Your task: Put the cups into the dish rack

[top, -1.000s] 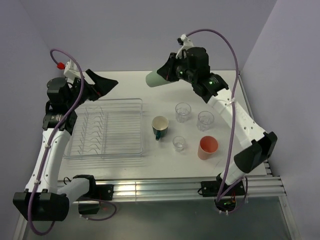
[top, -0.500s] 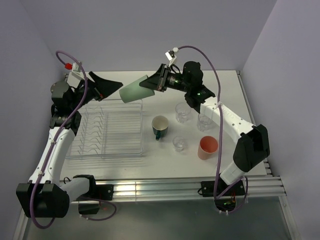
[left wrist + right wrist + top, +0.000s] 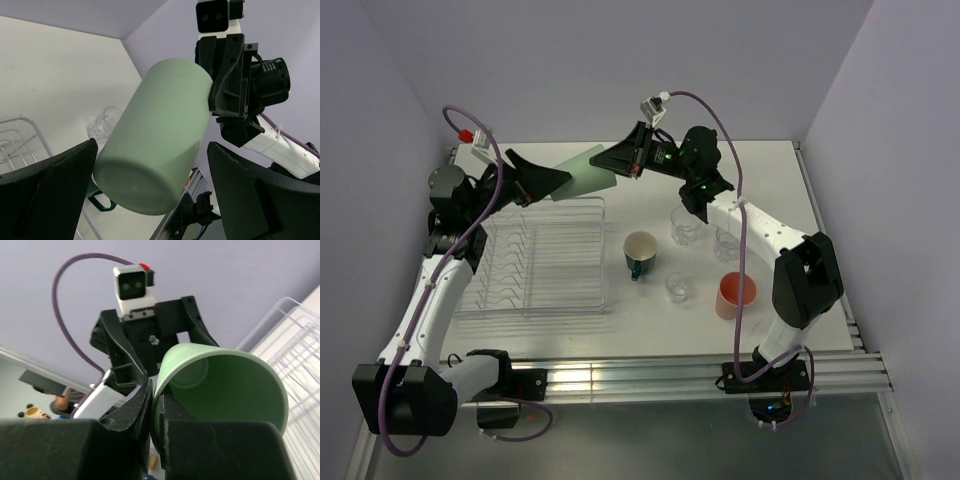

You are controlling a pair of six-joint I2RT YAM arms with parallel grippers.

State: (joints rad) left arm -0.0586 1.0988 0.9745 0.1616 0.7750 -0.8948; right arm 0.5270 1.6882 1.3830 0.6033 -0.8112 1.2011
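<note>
While right claw (image 3: 156, 407) pinches rim of green tumbler (image 3: 155, 135), left claw (image 3: 553, 186) spread wide, tumbler half-hidden overhead.

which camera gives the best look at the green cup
Left wrist: the green cup fills the frame, side and base clear, its rim pinched by the right claw. Top external shows it small and partly hidden; right wrist shows just its rim and inside.
</note>
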